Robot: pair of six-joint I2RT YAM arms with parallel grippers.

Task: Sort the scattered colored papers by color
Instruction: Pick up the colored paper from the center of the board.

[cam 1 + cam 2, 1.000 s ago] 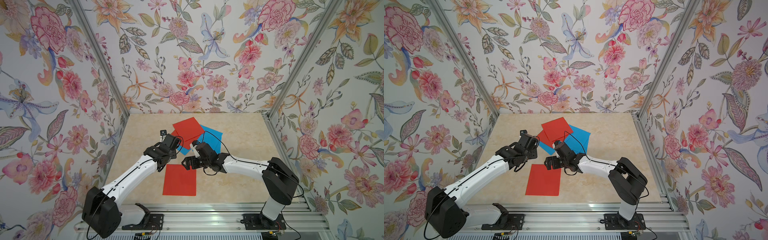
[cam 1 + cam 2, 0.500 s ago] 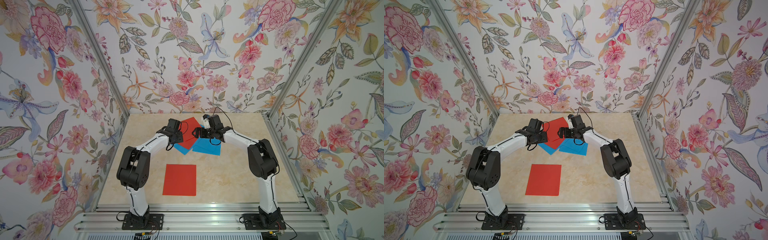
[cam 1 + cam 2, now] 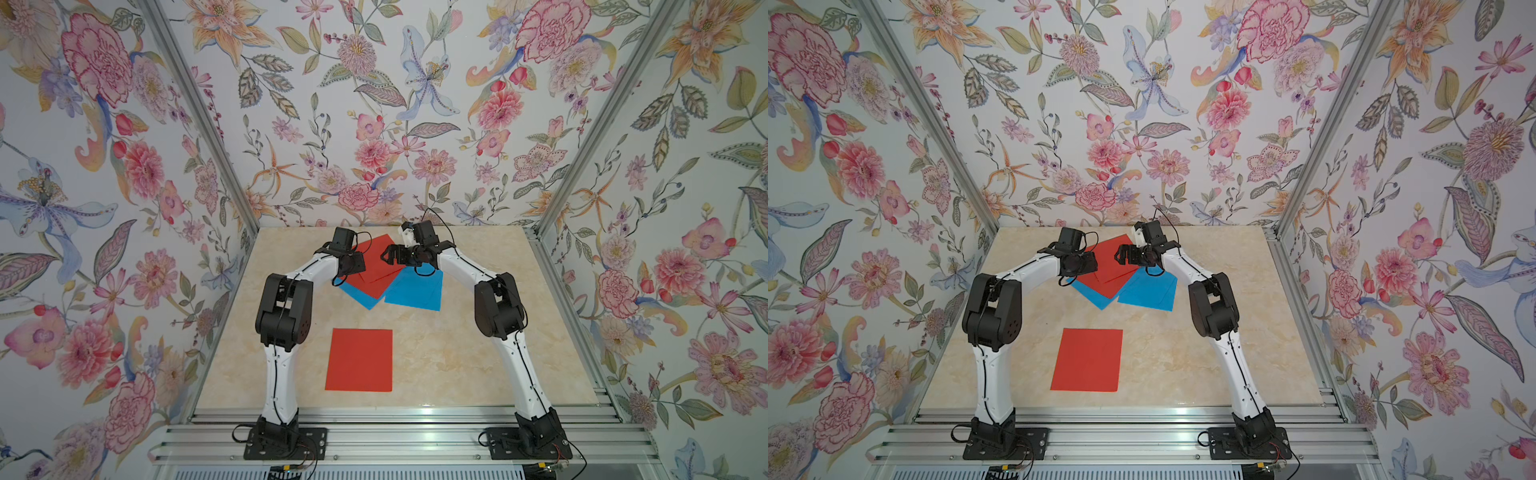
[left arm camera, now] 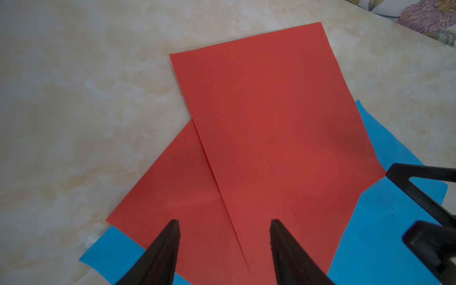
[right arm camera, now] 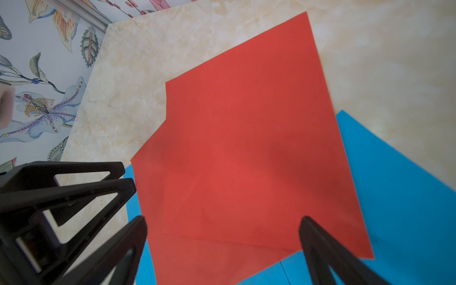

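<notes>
Left wrist view: the left fingers [image 4: 167, 246] are apart and hang over the top red paper [image 4: 271, 123], which lies partly on the lower red paper [image 4: 167, 185]
Right wrist view: the right fingers [image 5: 313, 246] are apart too, over the same red papers
Pile: in both top views it lies near the back edge of the worktop [image 3: 478, 353], in the middle, with blue papers [image 3: 415, 291] sticking out from under the red
Front edge: a single red paper [image 3: 359, 359] lies flat here, well apart from the pile
</notes>
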